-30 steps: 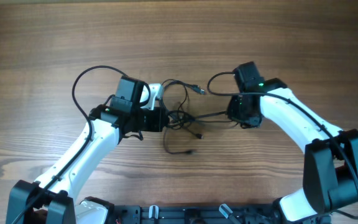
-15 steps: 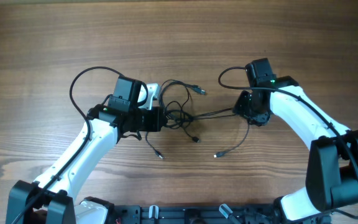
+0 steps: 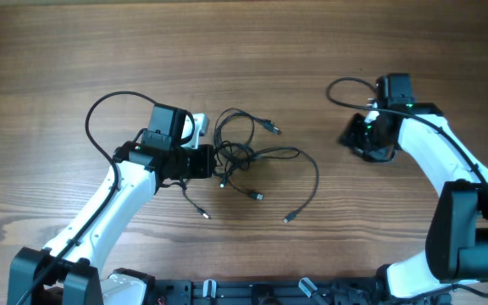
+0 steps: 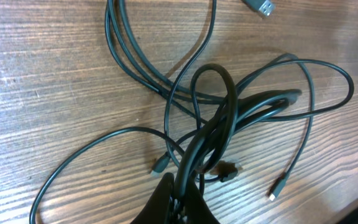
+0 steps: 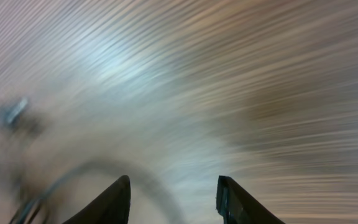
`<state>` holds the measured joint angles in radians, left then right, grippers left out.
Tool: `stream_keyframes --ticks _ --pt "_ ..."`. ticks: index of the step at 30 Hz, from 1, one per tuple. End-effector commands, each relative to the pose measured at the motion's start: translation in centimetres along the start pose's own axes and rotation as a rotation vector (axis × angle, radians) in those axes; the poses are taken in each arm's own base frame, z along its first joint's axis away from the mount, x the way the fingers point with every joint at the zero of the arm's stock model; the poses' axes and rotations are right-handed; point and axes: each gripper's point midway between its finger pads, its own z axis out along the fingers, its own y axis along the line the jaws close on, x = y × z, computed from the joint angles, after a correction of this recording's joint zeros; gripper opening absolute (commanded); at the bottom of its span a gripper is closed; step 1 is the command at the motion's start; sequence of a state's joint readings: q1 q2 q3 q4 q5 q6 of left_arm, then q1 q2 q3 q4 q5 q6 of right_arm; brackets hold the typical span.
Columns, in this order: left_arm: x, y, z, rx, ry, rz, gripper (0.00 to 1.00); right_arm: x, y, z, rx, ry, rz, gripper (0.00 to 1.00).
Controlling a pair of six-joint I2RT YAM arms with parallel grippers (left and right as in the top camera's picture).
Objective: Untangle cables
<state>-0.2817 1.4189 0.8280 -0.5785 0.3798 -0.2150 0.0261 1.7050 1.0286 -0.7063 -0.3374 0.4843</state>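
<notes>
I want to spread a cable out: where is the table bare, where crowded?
Bare: the far strip of the table, and the wood between the cables and the right end effector. Crowded: the tangle at the left end effector.

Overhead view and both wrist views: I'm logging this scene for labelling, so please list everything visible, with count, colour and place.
thin dark grey-black cables with small metal plug tips: several, exact count unclear; tangled at the table's middle, loose ends trailing toward the near edge
wood-grain table: one, brown; under everything
thick black wires: two loops; one at each arm's wrist
black rail: one; near edge, between the arm bases
robot arms: two, white and black; either side of the tangle
left gripper: black; shut on the cable bundle
right gripper: black; open, empty, apart from the cables; its view is blurred
</notes>
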Motion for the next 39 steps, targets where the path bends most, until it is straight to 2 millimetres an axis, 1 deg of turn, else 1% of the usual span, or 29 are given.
stream_keyframes --ticks 1,4,7,10,12,18,24,26,28,29,32,35,39 --pt "-0.3 0.0 -0.4 0.005 -0.023 -0.001 0.04 5.9 7.0 -0.7 -0.332 0.229 -0.184 0.50" --pt "-0.3 0.0 -0.4 0.005 -0.023 -0.002 0.04 8.1 8.3 -0.3 -0.328 0.290 -0.181 0.53" --pt "-0.3 0.0 -0.4 0.005 -0.023 -0.002 0.04 9.6 9.7 0.2 -0.306 0.331 -0.116 0.55" --pt "-0.3 0.0 -0.4 0.004 -0.022 -0.001 0.04 10.5 11.2 0.6 -0.302 0.340 -0.070 0.56" --pt "-0.3 0.0 -0.4 0.005 -0.023 -0.002 0.04 10.4 11.7 1.2 -0.272 0.307 -0.046 0.56" --pt "-0.3 0.0 -0.4 0.005 -0.022 -0.002 0.04 9.1 12.0 3.1 -0.137 0.134 0.027 0.56" --pt "-0.3 0.0 -0.4 0.005 -0.022 -0.002 0.04 7.6 12.9 3.7 -0.092 -0.027 0.028 0.55" --pt "-0.2 0.0 -0.4 0.004 -0.020 -0.003 0.04 7.2 13.6 3.8 -0.103 -0.066 0.024 0.55" --pt "-0.2 0.0 -0.4 0.004 -0.018 -0.003 0.04 7.2 14.1 3.7 -0.120 -0.073 0.018 0.49" --pt "-0.2 0.1 -0.4 0.003 -0.016 -0.004 0.04 7.3 14.2 3.8 -0.122 -0.073 0.021 0.40" --pt "-0.2 0.1 -0.4 0.003 -0.016 -0.004 0.04 7.7 14.4 3.8 -0.124 -0.064 0.032 0.21" --pt "-0.2 0.1 -0.4 0.003 -0.016 -0.004 0.04 8.1 14.5 3.9 -0.123 -0.054 0.023 0.06" --pt "-0.2 0.1 -0.4 0.003 -0.016 -0.004 0.04 8.8 14.7 3.9 -0.138 -0.018 0.009 0.04"
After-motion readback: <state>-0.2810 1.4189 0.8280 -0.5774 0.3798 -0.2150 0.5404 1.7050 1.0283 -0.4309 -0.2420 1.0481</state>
